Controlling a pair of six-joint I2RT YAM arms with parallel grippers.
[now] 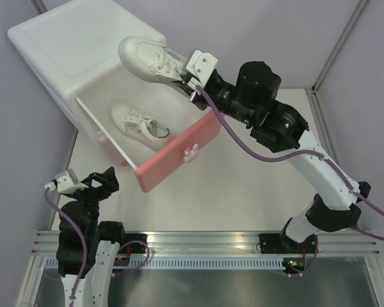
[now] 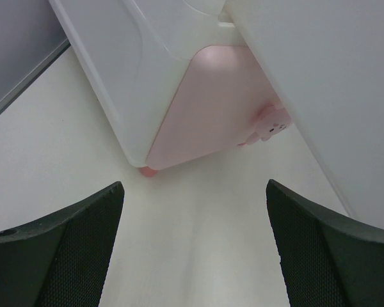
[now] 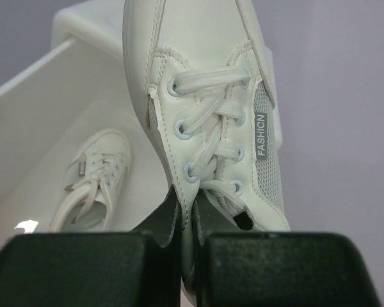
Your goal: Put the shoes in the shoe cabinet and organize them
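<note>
Right gripper [image 1: 189, 85] of mine is clamped tight on a white sneaker [image 1: 146, 59], holding it in the air over the shoe cabinet [image 1: 57, 45]. Another sneaker [image 1: 138, 121] lies in the pulled-out top drawer [image 1: 179, 152].

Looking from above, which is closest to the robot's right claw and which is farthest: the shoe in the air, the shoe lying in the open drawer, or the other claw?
1. The shoe in the air: pinched by the right claw itself.
2. The shoe in the drawer: lower down, to its left.
3. The left claw: far off at the near left, open.
</note>
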